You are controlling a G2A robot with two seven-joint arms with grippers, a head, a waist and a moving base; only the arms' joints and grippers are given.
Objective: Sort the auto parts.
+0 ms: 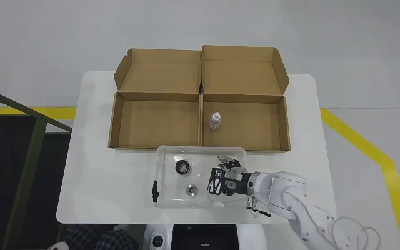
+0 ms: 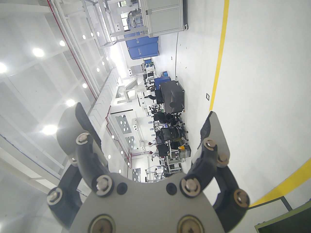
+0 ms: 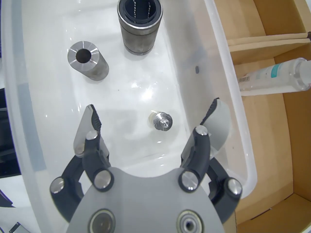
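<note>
The white surface (image 1: 100, 181) takes up the middle of the top view. Across its upper half two open cardboard boxes sit side by side with their flaps raised: the left box (image 1: 155, 125), bare inside, and the right box (image 1: 256, 128). Just below them, at lower centre of the frame, is a clear tub (image 1: 164, 164).

The right arm enters from the lower right corner. The right claw (image 1: 220, 181) hangs over the tub's right half with its jaws wide apart, holding nothing. Its wrist view shows the right claw (image 3: 154, 109) pointing down into the tub. The left claw (image 2: 144, 109) is aimed out at the room, its jaws also apart and empty.

A bottle (image 1: 215, 120) is in the right box, close to its left wall. Three parts stand in the tub. A dark bearing (image 1: 183, 167) is left of the claw, and a steel sleeve (image 1: 192, 190) is near it, lower in the frame, without touching it. A small stud (image 3: 163, 121) stands on the tub floor under the gap between the right claw's jaws.

The step in hand looks like a pick from the tub, with the stud the likely target. Three parts are not yet sorted. The next move calls for a straight descent and a long closing stroke on a small, smooth, round thing. One finger is near the tub wall, so there is little room on that side. The stud must then be lifted over the rim to a box; which box cannot be told.
</note>
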